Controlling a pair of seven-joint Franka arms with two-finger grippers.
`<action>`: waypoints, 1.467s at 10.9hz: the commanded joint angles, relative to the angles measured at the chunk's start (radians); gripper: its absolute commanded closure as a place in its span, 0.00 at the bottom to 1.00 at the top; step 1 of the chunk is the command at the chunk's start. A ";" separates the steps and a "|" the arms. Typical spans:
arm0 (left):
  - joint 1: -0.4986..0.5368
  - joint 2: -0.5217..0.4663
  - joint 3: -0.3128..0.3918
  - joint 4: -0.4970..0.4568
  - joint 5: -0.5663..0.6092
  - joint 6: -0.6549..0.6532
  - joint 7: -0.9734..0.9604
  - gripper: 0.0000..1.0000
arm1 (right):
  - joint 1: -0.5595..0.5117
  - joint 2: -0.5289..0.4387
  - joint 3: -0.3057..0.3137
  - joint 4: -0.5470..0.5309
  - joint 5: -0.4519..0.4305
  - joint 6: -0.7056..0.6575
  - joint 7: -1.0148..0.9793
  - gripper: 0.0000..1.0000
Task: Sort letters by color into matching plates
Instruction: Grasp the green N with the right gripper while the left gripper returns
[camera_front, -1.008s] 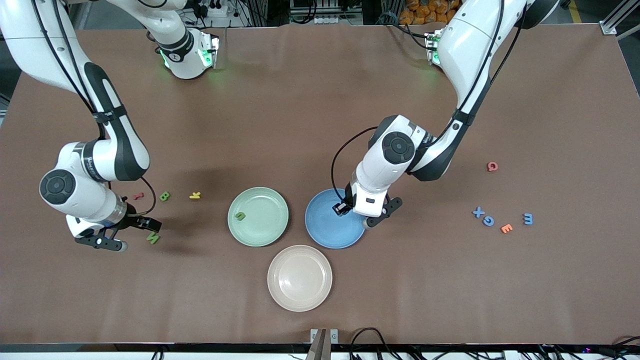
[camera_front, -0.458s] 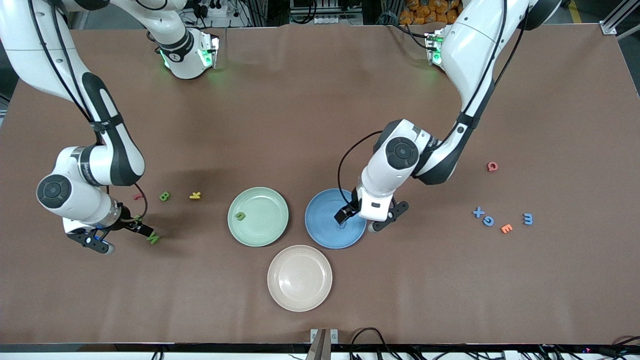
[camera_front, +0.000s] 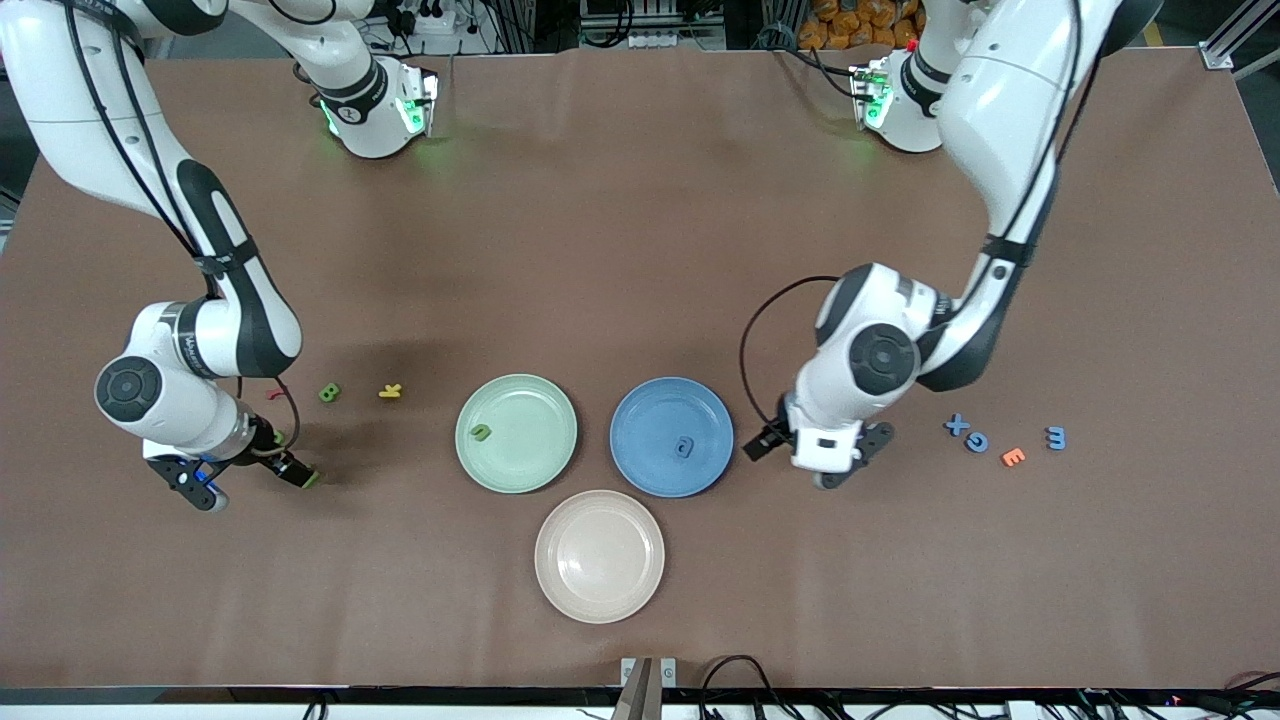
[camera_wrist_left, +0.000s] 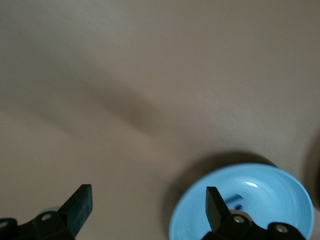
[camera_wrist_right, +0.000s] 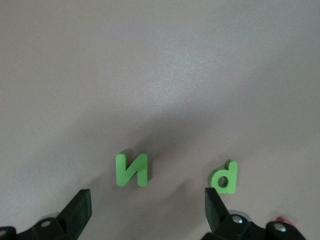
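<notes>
- My left pincer (camera_front: 815, 452) is wide open and empty. It hangs fairly high over bare tabletop (camera_front: 640, 250) just beside the blue plate (camera_front: 640, 405), on the side toward the left arm's end.
- One blue letter (camera_front: 684, 446) lies flat in the blue plate, off the rim, so I read that drop as done.
- The left wrist view agrees: the left pincer's jaws are spread with nothing between them, and the plate sits off to one side.
- Three more blue letters wait in a cluster near the left arm's end of the tabletop: X (camera_front: 957, 424), C (camera_front: 977, 441) and M (camera_front: 1056, 437). An orange E (camera_front: 1013, 457) sits among them and I leave it. Open jaws suit that next pick.
- My right pincer (camera_front: 250, 480) is also fully open and holds nothing. It is low over the tabletop near the right arm's end.
- The right wrist view shows why: green N (camera_wrist_right: 132, 170) lies flat just ahead of the gap between the jaws, roughly centred for a straddle. Not yet gripped.
- A second green letter (camera_wrist_right: 225, 177) lies close by the N, near one fingertip. Risk: I clip it on closing.
- Green B (camera_front: 329, 393) sits toward the bases' edge from there, beside a yellow K (camera_front: 390, 391), which I skip.
- The green plate (camera_front: 545, 400) holds one green letter (camera_front: 481, 432). The beige plate (camera_front: 599, 610) is nearer the front edge and not mine.
- Progress, my estimate: one of each colour is sorted and most remain.
</notes>
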 joint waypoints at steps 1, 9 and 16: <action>0.084 -0.078 -0.009 -0.039 0.023 -0.111 0.084 0.00 | 0.011 0.058 0.001 0.074 0.000 0.000 0.040 0.02; 0.303 -0.177 -0.008 -0.231 0.111 -0.125 0.310 0.00 | 0.019 0.119 0.003 0.148 0.000 0.000 0.038 0.18; 0.425 -0.221 -0.012 -0.426 0.128 0.131 0.373 0.00 | 0.014 0.127 0.003 0.146 0.003 -0.003 0.038 0.28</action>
